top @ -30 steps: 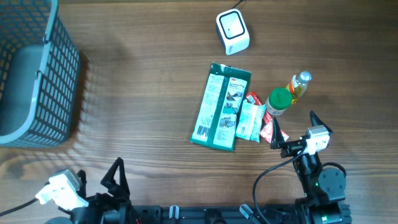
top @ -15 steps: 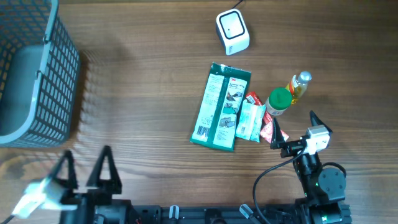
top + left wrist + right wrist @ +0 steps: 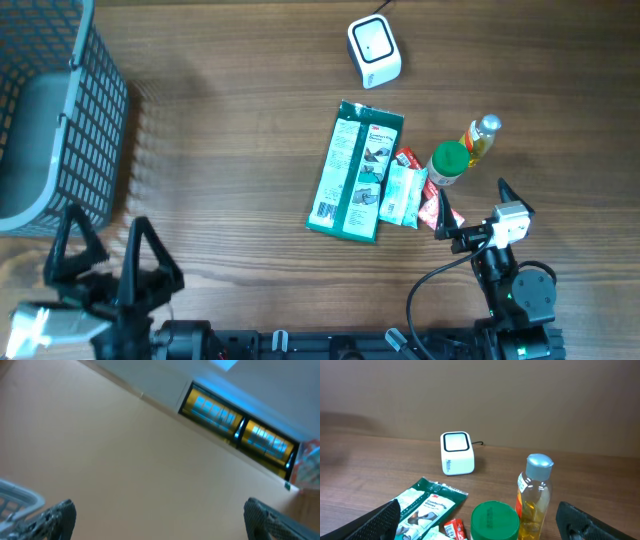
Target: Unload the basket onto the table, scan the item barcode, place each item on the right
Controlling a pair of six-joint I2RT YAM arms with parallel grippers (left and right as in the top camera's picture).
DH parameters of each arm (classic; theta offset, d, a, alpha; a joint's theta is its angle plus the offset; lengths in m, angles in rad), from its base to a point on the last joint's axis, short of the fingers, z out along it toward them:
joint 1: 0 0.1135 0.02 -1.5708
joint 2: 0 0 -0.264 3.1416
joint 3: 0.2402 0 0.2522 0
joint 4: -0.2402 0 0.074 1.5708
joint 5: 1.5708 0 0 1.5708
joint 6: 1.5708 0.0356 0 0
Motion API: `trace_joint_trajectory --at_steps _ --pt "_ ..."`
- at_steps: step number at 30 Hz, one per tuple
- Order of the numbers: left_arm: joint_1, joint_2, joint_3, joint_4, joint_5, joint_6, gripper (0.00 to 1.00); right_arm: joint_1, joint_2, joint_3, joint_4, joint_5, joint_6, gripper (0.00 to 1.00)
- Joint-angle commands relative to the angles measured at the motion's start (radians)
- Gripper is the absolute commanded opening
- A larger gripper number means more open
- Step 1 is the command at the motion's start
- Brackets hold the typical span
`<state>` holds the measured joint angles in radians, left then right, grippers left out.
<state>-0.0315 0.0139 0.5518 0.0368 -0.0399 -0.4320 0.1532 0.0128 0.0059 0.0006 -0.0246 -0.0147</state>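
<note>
Several items lie right of centre: a green glove package (image 3: 355, 170) (image 3: 427, 507), small packets (image 3: 403, 193), a red sachet (image 3: 455, 529), a green-lidded jar (image 3: 448, 163) (image 3: 495, 520) and a bottle of yellow liquid (image 3: 479, 138) (image 3: 535, 495). The white scanner (image 3: 374, 52) (image 3: 456, 453) stands at the far edge. My right gripper (image 3: 472, 200) (image 3: 482, 522) is open just in front of the jar and bottle, holding nothing. At the near left, far from the items, my left gripper (image 3: 104, 218) (image 3: 160, 520) is open and empty; its camera faces a wall.
A grey mesh basket (image 3: 50, 130) stands at the far left, and its rim (image 3: 15, 497) shows in a corner of the left wrist view. Bare wooden table (image 3: 230, 120) lies between the basket and the items.
The left arm has swung to the left and its open fingers have tilted up towards the basket. The right arm and the items have not moved.
</note>
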Motion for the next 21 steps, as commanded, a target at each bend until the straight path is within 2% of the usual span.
trace_joint_trajectory --at_steps 1,5,9,13,16,21 --pt "0.026 -0.01 -0.2 0.208 0.005 -0.003 1.0 -0.004 -0.008 -0.001 0.005 0.004 0.018 1.0" --pt "0.03 -0.01 -0.418 0.423 0.005 -0.003 1.0 -0.004 -0.008 -0.001 0.005 0.005 0.018 1.0" --pt "0.03 -0.01 -0.536 0.46 0.004 -0.002 1.0 -0.004 -0.008 -0.001 0.005 0.005 0.018 1.0" --pt "0.03 -0.01 -0.546 0.323 -0.017 0.01 1.0 -0.004 -0.008 -0.001 0.005 0.004 0.018 1.0" --pt "0.03 -0.01 -0.546 0.122 -0.025 0.022 1.0 -0.004 -0.008 -0.001 0.005 0.004 0.018 1.0" --pt "0.03 -0.01 -0.546 -0.108 -0.014 0.148 1.0 -0.004 -0.008 -0.001 0.005 0.004 0.018 1.0"
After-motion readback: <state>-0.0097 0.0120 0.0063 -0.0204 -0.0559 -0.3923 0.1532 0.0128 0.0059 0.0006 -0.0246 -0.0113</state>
